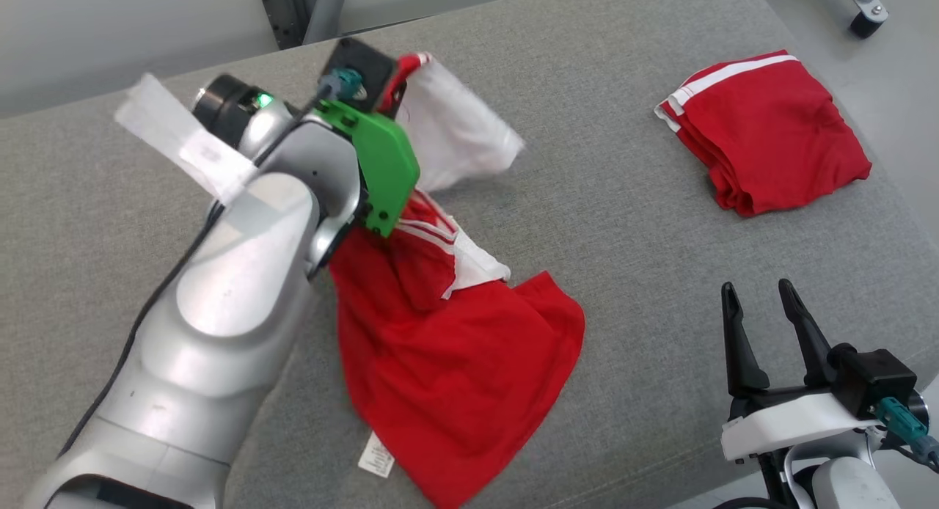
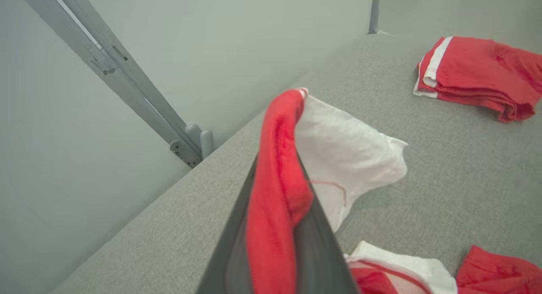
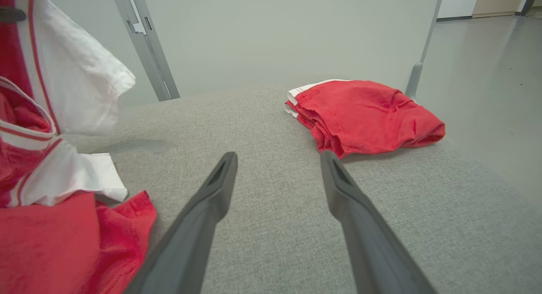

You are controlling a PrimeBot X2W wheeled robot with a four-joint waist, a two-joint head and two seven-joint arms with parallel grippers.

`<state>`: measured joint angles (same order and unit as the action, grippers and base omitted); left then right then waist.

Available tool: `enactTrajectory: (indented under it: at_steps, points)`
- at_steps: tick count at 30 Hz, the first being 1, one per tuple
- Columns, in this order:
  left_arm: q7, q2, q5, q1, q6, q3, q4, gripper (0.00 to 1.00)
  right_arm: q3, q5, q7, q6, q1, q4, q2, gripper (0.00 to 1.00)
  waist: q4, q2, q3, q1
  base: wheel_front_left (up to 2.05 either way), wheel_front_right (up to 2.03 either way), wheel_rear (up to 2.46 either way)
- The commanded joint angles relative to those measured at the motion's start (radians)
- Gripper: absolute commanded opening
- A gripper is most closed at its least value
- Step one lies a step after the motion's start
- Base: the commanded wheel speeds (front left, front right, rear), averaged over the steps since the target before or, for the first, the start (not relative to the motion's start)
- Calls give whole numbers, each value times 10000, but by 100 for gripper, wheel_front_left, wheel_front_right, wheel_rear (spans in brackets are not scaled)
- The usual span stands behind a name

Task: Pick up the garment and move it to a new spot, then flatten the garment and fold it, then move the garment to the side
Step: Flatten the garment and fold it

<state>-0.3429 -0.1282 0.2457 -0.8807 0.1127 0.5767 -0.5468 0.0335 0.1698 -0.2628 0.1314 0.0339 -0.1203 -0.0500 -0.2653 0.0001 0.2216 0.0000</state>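
grips a red edge of the garment (image 1: 455, 348) in the left tool (image 2: 277, 171), pressed together on the cloth, with a white sleeve-like flap (image 1: 455, 127) hanging past the tips. holds that edge lifted over the far left of the counter (image 1: 623, 223), presumably to carry the piece to a new spot before any flattening; lets the rest trail down onto the near middle of the counter, crumpled, a white label (image 1: 375, 454) showing at the near hem. hard to say how much cloth lies behind the left forearm (image 1: 235, 274). reaches that forearm from the near left up and toward the far side, wrist turned so the tool points away. holds the right tool (image 1: 756, 287) spread and empty, low at the near right, tips pointing far, well apart from the garment. at the far right of the counter, a second red piece (image 1: 770, 127), folded, probably set aside out of the way.
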Motion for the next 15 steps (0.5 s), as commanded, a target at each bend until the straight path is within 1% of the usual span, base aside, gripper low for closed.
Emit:
enactTrajectory:
  at_steps: [1,5,12,15]
  points:
    - [230,13,121,-342,-97,-213,225,0,3,-11,-25,-15,25,-20,-12,100,53,-1,-58,0,0,0,0]
    - [622,174,598,-1020,-140,-753,1009,0,-65,6,-27,-15,34,-67,-14,100,91,-1,-172,0,0,0,0]
    - [1323,501,1367,-1868,-114,-1231,2565,0,8,115,-25,-15,100,-125,-14,100,26,-1,-394,0,0,0,0]
    - [1624,634,2238,-1630,24,-1222,3722,0,200,214,-25,-15,27,-89,-13,100,-8,-1,-447,0,0,0,0]
